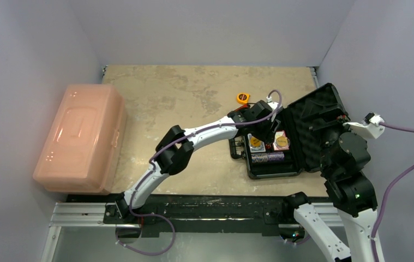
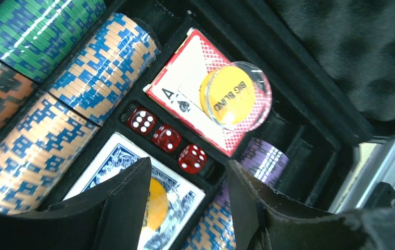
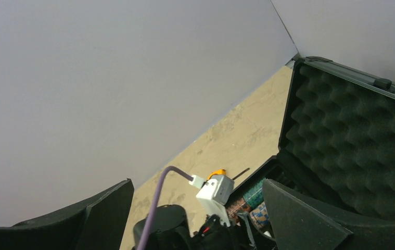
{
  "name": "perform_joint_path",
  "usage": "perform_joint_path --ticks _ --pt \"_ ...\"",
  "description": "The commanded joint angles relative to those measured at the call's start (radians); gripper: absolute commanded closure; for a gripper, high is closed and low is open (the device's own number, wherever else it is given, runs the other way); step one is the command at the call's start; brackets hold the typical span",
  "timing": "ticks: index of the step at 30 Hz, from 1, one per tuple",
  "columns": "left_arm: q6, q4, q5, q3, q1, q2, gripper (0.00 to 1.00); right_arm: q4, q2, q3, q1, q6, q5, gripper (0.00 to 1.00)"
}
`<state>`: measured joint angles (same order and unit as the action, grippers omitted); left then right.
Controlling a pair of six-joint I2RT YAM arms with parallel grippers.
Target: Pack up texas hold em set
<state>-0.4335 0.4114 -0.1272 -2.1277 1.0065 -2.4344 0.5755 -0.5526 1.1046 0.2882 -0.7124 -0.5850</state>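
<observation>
The black case lies open at the right of the table, its egg-crate foam lid raised. My left gripper hovers open and empty just above the tray. In the left wrist view its fingers straddle the blue card deck, which has a yellow disc on it. Three red dice sit in a slot. A clear "BIG BLIND" disc rests on the red deck. Chip rolls fill only some of the slots. My right gripper is open and empty beside the lid.
A large pink plastic bin stands at the table's left edge. A yellow tape measure lies behind the case, also in the right wrist view. Grey walls close in the back and both sides.
</observation>
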Motion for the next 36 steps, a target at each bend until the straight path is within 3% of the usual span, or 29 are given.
perform_joint_path --ticks 1,8,11,17,23,32,36 --pt "0.047 -0.033 0.019 0.032 0.009 0.194 0.44 -0.016 -0.017 0.028 0.006 0.020 0.000 0.01" --pt "0.122 -0.022 0.122 0.167 0.009 0.388 0.36 -0.035 -0.018 0.042 0.005 0.051 0.071 0.01" --pt "0.143 -0.036 0.232 0.260 0.009 0.485 0.33 -0.064 -0.014 0.031 0.006 0.076 0.127 0.01" --pt "0.154 -0.089 0.453 0.495 0.002 0.730 0.10 -0.130 -0.020 -0.006 0.006 0.110 0.209 0.01" --pt "0.137 -0.025 0.615 0.642 -0.022 0.941 0.01 -0.223 -0.077 -0.045 0.006 0.171 0.402 0.01" --pt "0.061 0.199 0.574 0.763 -0.160 1.205 0.01 -0.251 -0.263 -0.042 0.008 0.171 0.652 0.01" --pt "0.099 0.262 0.647 0.782 -0.177 1.295 0.01 -0.251 -0.322 -0.031 0.019 0.183 0.687 0.01"
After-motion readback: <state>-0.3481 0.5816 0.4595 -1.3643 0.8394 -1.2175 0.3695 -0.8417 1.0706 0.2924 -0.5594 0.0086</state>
